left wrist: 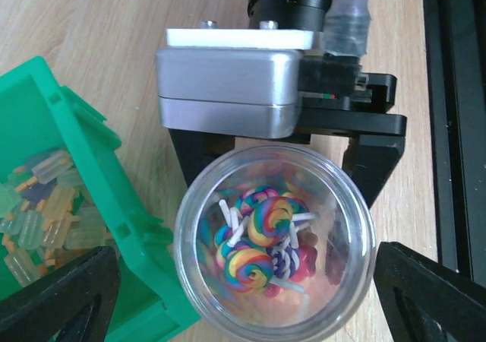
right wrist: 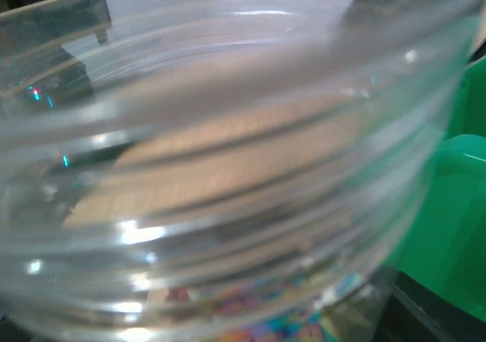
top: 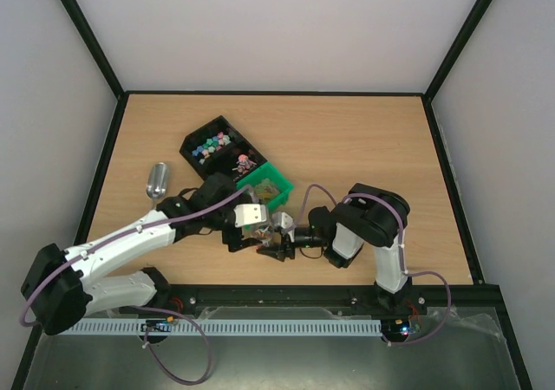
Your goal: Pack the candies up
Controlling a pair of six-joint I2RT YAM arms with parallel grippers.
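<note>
A clear open jar stands on the table with rainbow swirl lollipop candies inside. My right gripper is shut on the jar; its black fingers flank the jar's sides. The jar wall fills the right wrist view, blurred, with candy colours at the bottom. My left gripper is open, hovering over the jar's mouth with its fingers spread wide to either side. More candies lie in a black tray. Pale wrapped candies lie in a green bin.
The green bin sits just behind the two grippers and touches the black tray. It also shows in the right wrist view. A metal scoop lies on the table at the left. A black rail runs along the near edge.
</note>
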